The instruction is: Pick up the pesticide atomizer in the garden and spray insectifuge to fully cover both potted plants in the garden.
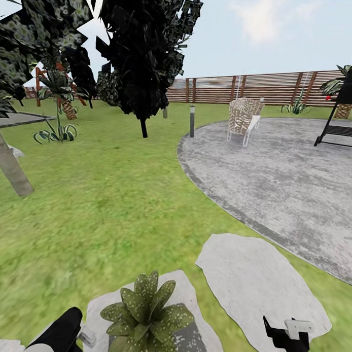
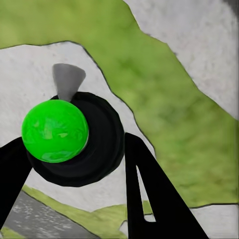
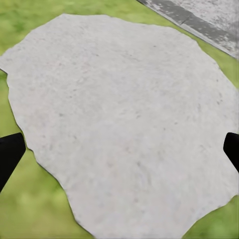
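Note:
One potted plant (image 1: 145, 314), a low rosette of broad pointed leaves, stands on a stepping stone (image 1: 99, 313) at the bottom of the head view. Whitish specks (image 1: 176, 315) dot its leaves. My left gripper (image 1: 62, 335) sits just left of the plant, and the atomizer's pale nozzle (image 1: 87, 336) points toward it. In the left wrist view that gripper (image 2: 74, 142) is shut on the pesticide atomizer (image 2: 94, 144), whose bright green cap (image 2: 55, 130) and clear nozzle tip (image 2: 67, 79) show. My right gripper (image 3: 119, 149) is open with nothing in it, above another stepping stone (image 3: 124, 114).
The lawn (image 1: 111, 198) stretches ahead to a brown slatted fence (image 1: 264, 89). A grey paved circle (image 1: 277, 177) lies on the right with a wicker chair (image 1: 243, 118) and a black frame (image 1: 341, 119). A dark tree (image 1: 141, 60), a short post (image 1: 192, 120) and a leaning trunk (image 1: 10, 166) stand further off.

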Available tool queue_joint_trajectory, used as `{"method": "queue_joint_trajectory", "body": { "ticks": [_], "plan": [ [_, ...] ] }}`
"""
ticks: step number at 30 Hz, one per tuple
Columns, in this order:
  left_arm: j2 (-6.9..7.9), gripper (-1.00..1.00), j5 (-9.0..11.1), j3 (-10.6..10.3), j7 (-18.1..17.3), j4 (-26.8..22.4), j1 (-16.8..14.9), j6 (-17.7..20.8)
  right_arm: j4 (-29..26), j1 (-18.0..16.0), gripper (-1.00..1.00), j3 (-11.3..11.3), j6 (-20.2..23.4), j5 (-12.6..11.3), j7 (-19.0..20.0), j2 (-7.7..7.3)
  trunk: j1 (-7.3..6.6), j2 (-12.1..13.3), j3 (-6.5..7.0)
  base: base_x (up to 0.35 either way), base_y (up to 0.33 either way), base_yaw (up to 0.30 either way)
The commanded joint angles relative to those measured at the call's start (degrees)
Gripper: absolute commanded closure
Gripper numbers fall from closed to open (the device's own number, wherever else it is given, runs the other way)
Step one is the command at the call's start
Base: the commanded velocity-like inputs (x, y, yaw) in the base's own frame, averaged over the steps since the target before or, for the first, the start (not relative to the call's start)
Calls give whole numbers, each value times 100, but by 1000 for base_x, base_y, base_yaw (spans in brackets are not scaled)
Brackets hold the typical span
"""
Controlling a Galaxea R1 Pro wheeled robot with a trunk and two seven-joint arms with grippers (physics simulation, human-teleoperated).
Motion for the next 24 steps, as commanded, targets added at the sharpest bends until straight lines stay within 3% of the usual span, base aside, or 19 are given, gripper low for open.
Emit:
{"method": "queue_joint_trajectory", "body": {
  "ticks": [1,8,24],
  "plan": [
    [-5,100,-66,45,-48,-12,-1,5,4,-5,-100,-49,-19,-1,57,1,-1,-2,-5,-31,0,-8],
    [-12,100,-65,66,-41,-43,-1,8,2,-5,-100,-49,-19,-1,55,1,-1,-2,-46,-242,11,-1],
    [-98,100,-120,4,-48,-451,-74,47,4,-5,-100,-49,-19,-1,58,1,-1,-2,-192,-9,13,0]
  ]
}}
